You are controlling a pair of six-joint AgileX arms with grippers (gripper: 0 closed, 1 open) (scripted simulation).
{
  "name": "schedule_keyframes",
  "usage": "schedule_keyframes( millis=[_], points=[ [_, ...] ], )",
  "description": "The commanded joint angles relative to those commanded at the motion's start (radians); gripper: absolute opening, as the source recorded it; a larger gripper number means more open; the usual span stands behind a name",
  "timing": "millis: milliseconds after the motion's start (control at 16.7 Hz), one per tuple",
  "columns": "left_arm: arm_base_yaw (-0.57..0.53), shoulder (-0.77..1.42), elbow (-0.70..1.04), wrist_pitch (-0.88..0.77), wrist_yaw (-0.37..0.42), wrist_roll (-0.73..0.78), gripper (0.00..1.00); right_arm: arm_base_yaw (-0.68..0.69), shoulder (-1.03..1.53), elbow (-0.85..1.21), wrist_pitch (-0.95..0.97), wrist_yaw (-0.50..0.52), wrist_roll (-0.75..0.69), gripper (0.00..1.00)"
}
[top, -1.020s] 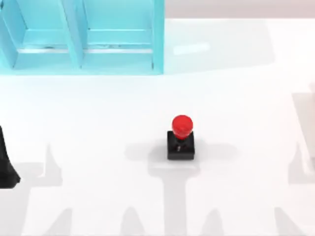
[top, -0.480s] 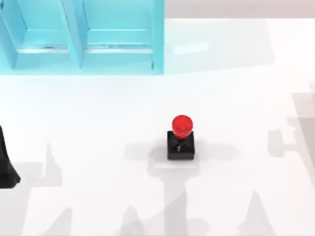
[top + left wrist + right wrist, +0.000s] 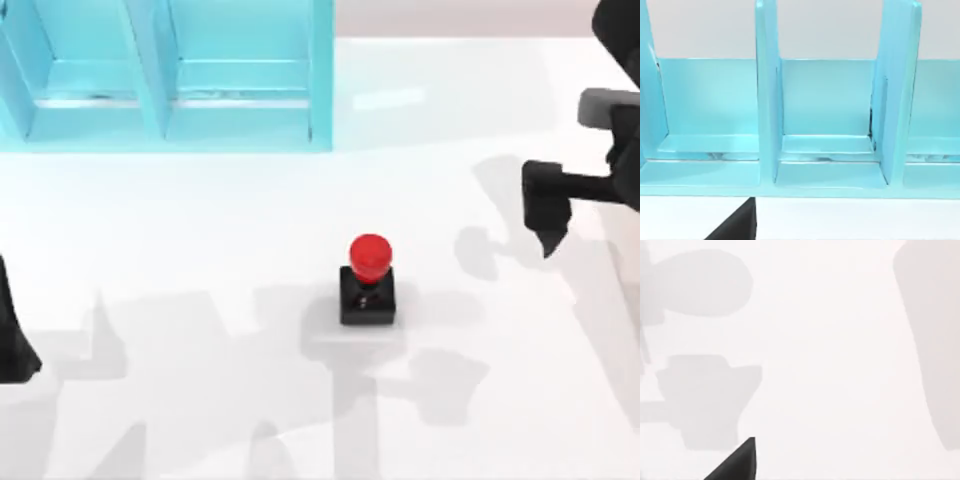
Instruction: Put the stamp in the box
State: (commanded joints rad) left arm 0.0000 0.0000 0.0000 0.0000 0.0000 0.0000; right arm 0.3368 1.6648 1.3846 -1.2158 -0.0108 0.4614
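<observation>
Standing upright mid-table, the stamp [image 3: 368,282] looked light and rigid, its glossy knob probably slippery, so the right gripper [image 3: 548,210], finger state unclear, should take the black base.

The stamp [image 3: 368,281] has a glossy red knob that catches a soft highlight, set on a black block base that looks duller, like moulded plastic. The box [image 3: 170,75] is a smooth light-blue thing with a slight sheen on its dividers and floor panels, plastic or painted by the look of it. The table [image 3: 200,250] is plain matt white, and the right gripper [image 3: 548,205] looks matt black.
</observation>
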Motion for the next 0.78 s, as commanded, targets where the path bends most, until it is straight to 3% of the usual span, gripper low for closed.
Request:
schedule_keyframes(
  millis=[480,780],
  points=[
    [0.000,0.000,0.000,0.000,0.000,0.000,1.00,0.243,0.554,0.711,-0.320,0.006,0.177,1.00],
    [0.000,0.000,0.000,0.000,0.000,0.000,1.00,0.333,0.662,0.924,-0.344,0.014,0.232,1.00]
  ],
)
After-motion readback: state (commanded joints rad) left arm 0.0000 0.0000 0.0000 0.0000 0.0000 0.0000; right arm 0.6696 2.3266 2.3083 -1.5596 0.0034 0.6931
